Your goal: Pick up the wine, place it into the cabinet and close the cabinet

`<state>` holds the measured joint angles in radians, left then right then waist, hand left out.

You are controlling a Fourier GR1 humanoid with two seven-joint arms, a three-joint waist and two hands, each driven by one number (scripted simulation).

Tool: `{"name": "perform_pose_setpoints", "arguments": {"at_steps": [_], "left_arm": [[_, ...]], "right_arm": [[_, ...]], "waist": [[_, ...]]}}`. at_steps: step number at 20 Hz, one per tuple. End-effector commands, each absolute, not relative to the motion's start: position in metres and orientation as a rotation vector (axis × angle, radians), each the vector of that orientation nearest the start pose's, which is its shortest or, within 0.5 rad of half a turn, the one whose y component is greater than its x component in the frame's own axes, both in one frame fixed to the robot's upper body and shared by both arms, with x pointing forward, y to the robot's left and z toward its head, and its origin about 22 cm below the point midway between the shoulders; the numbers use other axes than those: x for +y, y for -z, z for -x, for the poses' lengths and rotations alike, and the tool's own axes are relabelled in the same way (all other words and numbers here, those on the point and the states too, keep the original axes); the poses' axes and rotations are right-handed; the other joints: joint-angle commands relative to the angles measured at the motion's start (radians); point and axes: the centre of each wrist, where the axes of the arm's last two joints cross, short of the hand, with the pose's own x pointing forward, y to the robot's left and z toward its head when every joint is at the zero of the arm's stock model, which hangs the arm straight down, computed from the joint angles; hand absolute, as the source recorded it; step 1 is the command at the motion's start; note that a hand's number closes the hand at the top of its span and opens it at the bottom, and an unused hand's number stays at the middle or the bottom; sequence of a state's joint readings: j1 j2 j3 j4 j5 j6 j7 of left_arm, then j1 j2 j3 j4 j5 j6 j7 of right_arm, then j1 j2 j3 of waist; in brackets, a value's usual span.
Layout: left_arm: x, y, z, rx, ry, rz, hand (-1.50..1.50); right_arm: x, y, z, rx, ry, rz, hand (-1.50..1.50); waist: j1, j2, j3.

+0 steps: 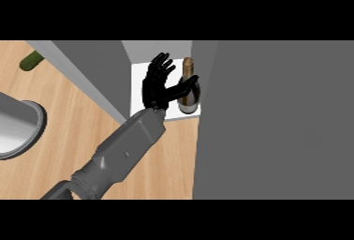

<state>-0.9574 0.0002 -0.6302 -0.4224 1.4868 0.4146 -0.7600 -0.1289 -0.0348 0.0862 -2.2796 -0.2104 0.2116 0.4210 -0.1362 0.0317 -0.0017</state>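
Note:
The wine bottle (188,89), dark with a gold neck and a pale label, stands upright on the white floor of the open cabinet (138,89), against its right side. My left hand (156,86) is inside the cabinet just left of the bottle. Its fingers are straight and spread, pointing to the back, and are not curled round the bottle. The thumb (185,86) reaches out to the bottle's shoulder and seems to touch it. My grey forearm (124,150) runs down to the lower left. My right hand does not show.
A broad grey panel (276,117), the cabinet's door or side, fills the right of the view. The cabinet's grey left wall (86,77) slants across the wooden counter (69,122). A round grey vessel (17,129) sits at the left edge, a green object (31,61) at top left.

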Motion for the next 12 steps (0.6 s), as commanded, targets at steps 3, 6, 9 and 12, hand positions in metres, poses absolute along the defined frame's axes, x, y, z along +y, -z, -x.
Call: {"name": "perform_pose_setpoints", "arguments": {"at_steps": [3, 6, 9, 12], "left_arm": [[0.065, -0.002, -0.390, -1.558, -0.580, 0.167, -1.50], [0.060, -0.007, -0.390, -1.565, -0.553, 0.148, -1.50], [0.066, 0.003, -0.388, -1.590, -0.518, 0.095, -1.50], [0.065, 0.006, -0.387, -1.624, -0.389, 0.027, -1.50]], "right_arm": [[-0.213, -0.180, -0.190, -1.950, -0.335, -0.385, -1.50], [-0.204, -0.177, -0.193, -1.953, -0.349, -0.395, -1.50], [-0.203, -0.186, -0.190, -1.954, -0.353, -0.384, -1.50], [-0.204, -0.184, -0.188, -1.948, -0.344, -0.398, -1.50]], "waist": [[-0.005, 0.001, 0.001], [-0.006, 0.002, 0.001], [0.003, 0.000, 0.000], [0.001, -0.001, 0.001]]}}
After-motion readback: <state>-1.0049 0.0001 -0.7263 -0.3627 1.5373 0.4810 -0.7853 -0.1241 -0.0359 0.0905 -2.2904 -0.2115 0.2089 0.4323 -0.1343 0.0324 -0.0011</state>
